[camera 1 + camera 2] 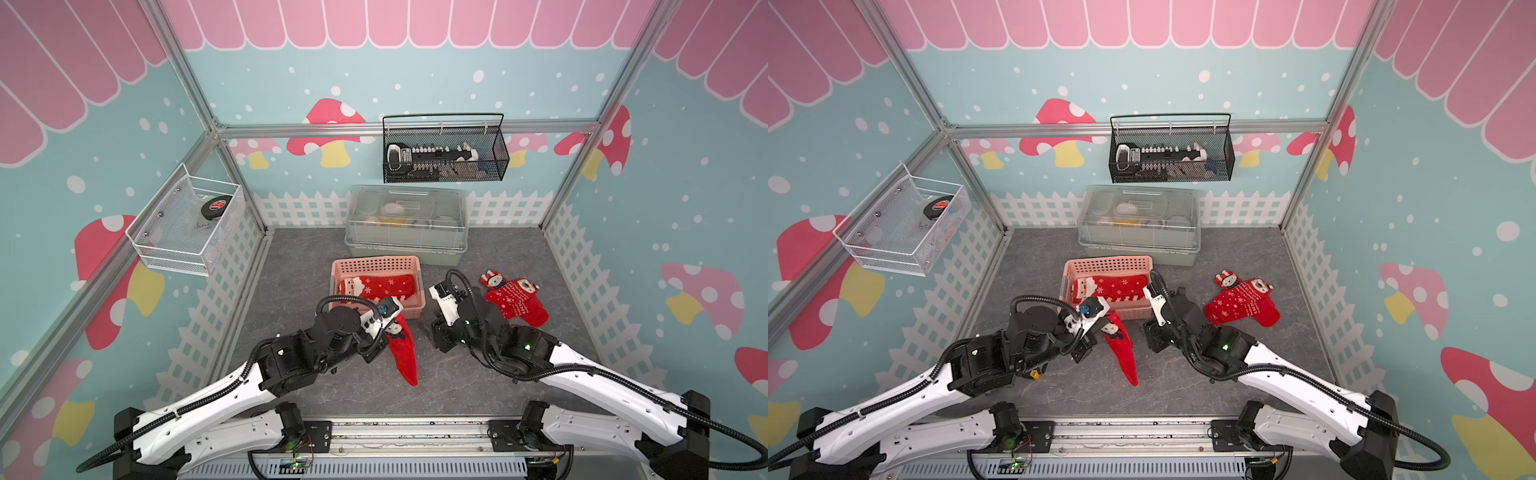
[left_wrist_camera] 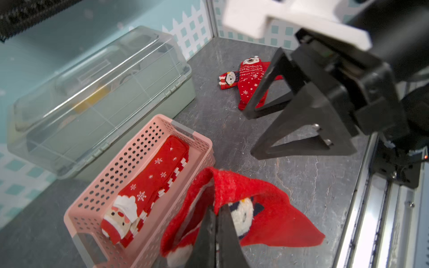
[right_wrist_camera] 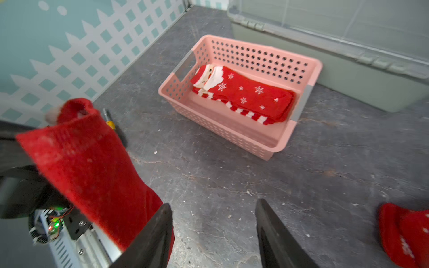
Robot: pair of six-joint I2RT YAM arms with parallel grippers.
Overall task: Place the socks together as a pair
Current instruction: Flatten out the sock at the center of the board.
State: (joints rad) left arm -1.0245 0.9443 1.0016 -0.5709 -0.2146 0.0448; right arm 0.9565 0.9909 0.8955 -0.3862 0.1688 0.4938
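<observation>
You're in a robot lab cell.
Your grey desk (image 1: 449,395) inside an aluminium frame (image 1: 291,129) with mushroom-print wall panels (image 1: 415,83), 2 robot arms (image 1: 216,395) on a rail (image 1: 415,432).

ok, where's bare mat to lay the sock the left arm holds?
Bare: mat left of the pink basket to the fence; front strip between hanging sock and rail. Crowded: between basket and sock pair, where the right arm sits.
</observation>
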